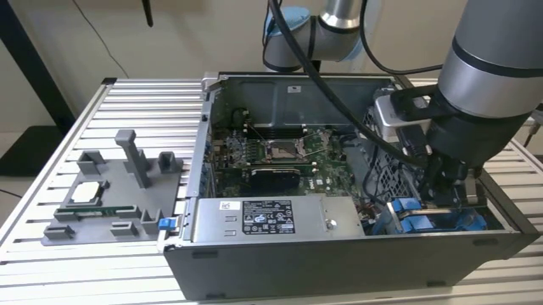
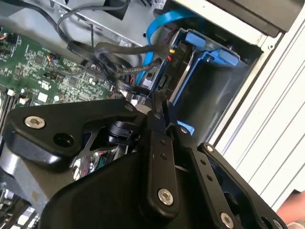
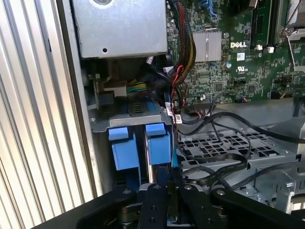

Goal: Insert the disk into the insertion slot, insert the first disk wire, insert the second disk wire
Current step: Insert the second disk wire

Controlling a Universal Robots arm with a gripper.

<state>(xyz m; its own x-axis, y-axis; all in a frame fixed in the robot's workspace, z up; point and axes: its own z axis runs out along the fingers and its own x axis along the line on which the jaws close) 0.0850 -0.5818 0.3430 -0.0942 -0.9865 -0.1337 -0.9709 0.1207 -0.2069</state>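
In the first wrist view, two blue-fronted drives stand side by side in the grey drive cage (image 3: 224, 143). The disk (image 3: 157, 143) sits in its insertion slot, directly in line with my gripper (image 3: 164, 191). The other blue-fronted drive (image 3: 119, 148) is beside it. In the second wrist view my gripper (image 2: 158, 99) has its black fingers pressed together on a black disk wire (image 2: 143, 76) at the back of the blue carrier (image 2: 209, 50). In the exterior view the gripper (image 1: 441, 187) reaches down into the case's front corner on the view's right, above the blue carriers (image 1: 416, 216).
The open computer case (image 1: 339, 267) lies on a slatted aluminium table (image 1: 144, 95). Inside are the green motherboard (image 1: 280, 149), the silver labelled power-supply box (image 1: 271, 219), a blue flat cable (image 2: 159, 24) and loose black cables (image 3: 228, 160). A grey parts fixture (image 1: 110, 190) stands on the view's left.
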